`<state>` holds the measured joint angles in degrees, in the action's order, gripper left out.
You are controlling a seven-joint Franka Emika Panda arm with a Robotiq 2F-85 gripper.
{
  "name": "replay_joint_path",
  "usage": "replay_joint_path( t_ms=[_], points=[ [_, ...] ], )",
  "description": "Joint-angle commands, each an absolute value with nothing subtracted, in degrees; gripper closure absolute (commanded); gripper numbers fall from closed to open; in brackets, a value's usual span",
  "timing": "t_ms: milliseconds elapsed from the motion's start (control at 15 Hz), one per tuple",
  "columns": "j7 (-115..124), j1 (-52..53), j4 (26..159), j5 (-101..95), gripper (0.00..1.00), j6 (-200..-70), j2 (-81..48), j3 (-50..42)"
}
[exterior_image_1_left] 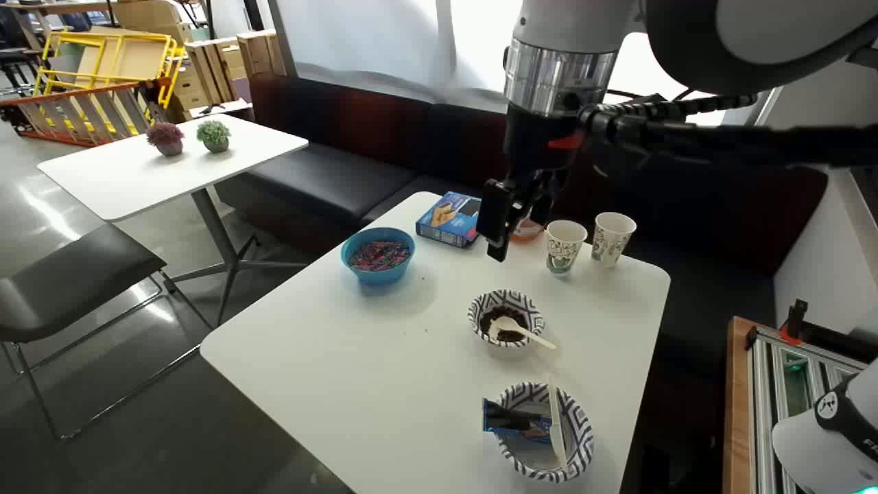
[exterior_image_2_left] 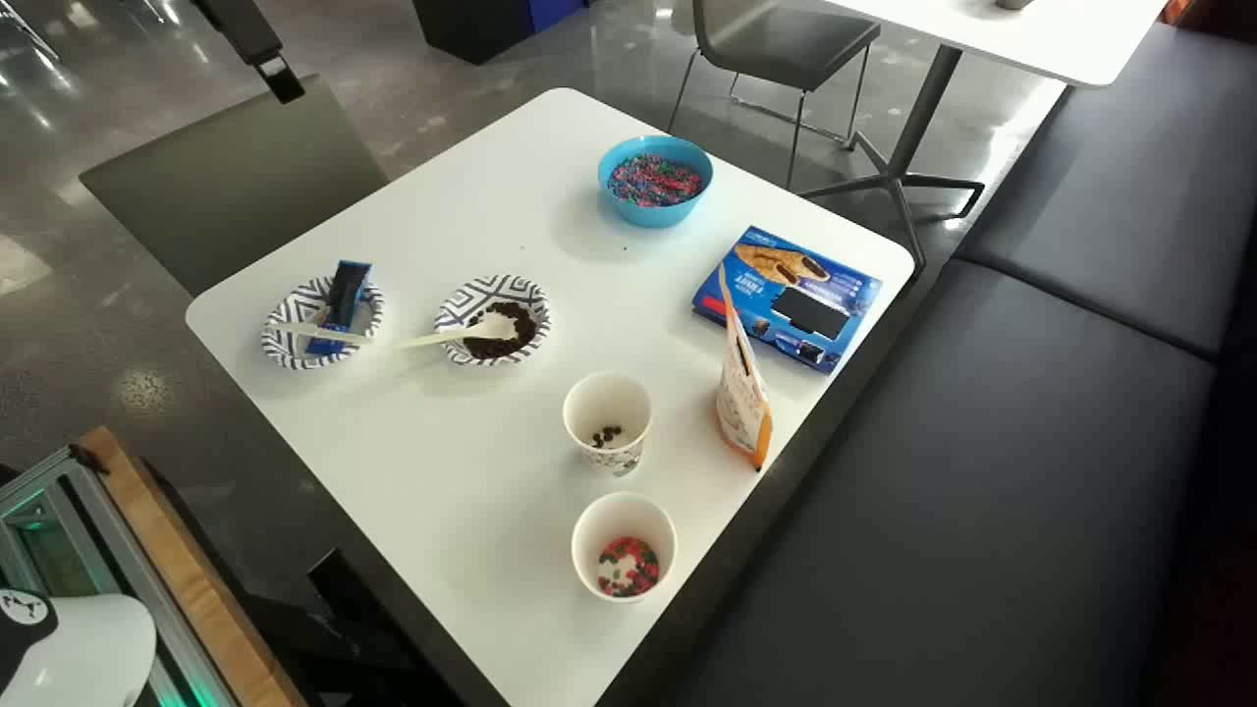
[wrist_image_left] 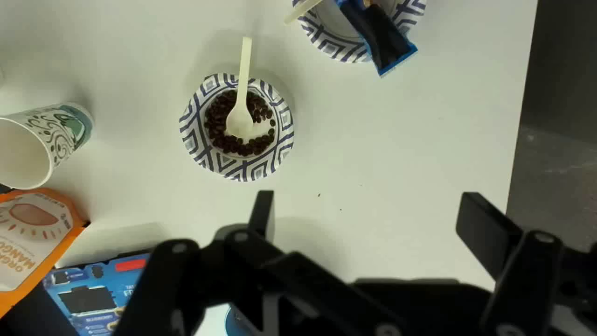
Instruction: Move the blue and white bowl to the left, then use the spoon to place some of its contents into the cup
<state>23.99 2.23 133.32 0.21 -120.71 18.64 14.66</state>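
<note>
Matte black and square-tipped, the gripper [wrist_image_left: 367, 210] fills the foreground of the wrist view, its flat fingers [wrist_image_left: 489, 233] spread wide, white tabletop [wrist_image_left: 443, 154] showing between them. Beyond, apart from them, sits the blue and white bowl [wrist_image_left: 240, 170], round and paper-like, its rim printed with angular lines. Rounded brown pieces [wrist_image_left: 217, 119] line its inside, and a smooth cream-coloured spoon [wrist_image_left: 242, 93] rests on them, handle across the rim. Near it, a second striped bowl [exterior_image_1_left: 583, 436] carries a shiny blue packet [exterior_image_1_left: 518, 420] and a pale utensil [exterior_image_1_left: 556, 425]. Upright in an exterior view stand a tapered paper cup [exterior_image_2_left: 609, 398] with a few brown pieces [exterior_image_2_left: 603, 437] inside and a second cup [exterior_image_2_left: 624, 513] with red and green bits [exterior_image_2_left: 641, 560], close to the edge along the dark bench [exterior_image_2_left: 972, 471]. A solid blue bowl [exterior_image_1_left: 378, 276], a flat-lying cardboard box [exterior_image_2_left: 786, 295] and an upright orange pouch [exterior_image_2_left: 743, 422] sit toward the edges. In both exterior views, a broad open stretch of round-cornered tabletop lies between the solid blue bowl and the striped ones.
</note>
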Motion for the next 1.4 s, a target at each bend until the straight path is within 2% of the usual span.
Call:
replay_joint_path(
  t_ms=[0,1133,1333],
  points=[
    [24.3,3.3,133.2,-0.2,0.00,-120.6,18.5,13.7],
    [24.3,3.3,133.2,-0.2,0.00,-120.6,18.5,13.7],
    [30.0,1.7,131.4,-3.2,0.00,-121.9,13.8,14.6]
  ],
)
